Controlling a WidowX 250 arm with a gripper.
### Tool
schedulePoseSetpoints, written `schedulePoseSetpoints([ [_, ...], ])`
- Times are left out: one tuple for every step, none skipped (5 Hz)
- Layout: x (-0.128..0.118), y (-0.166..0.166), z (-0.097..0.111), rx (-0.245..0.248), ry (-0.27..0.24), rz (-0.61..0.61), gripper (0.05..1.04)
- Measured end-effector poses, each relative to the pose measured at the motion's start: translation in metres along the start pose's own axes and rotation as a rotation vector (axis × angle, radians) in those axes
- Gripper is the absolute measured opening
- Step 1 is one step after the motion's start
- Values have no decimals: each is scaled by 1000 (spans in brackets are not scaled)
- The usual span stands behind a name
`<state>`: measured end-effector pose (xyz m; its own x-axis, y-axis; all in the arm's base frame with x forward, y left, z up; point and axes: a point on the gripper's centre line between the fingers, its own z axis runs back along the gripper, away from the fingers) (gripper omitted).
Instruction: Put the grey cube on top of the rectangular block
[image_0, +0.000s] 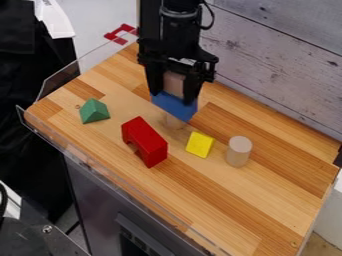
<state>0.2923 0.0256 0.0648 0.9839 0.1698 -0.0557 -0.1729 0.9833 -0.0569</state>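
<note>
A: Tool state?

B: I have the gripper (173, 98) pointing down, its fingers closed to the width of the grey cube (174, 83) — cube held between them.

A: Cube position?

B: Directly above the blue rectangular block (175, 106) — touching or just apart, I cannot tell.

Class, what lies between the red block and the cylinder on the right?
The yellow block lies between the red block and the cylinder, as the camera view shows.
</note>
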Motion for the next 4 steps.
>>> schedulePoseSetpoints([
  [-1,4,3,2,-1,21,1005],
  [-1,5,22,0,-47,30,999],
  [-2,9,39,-8,-88,43,999],
  [-3,16,47,-11,-105,58,999],
])
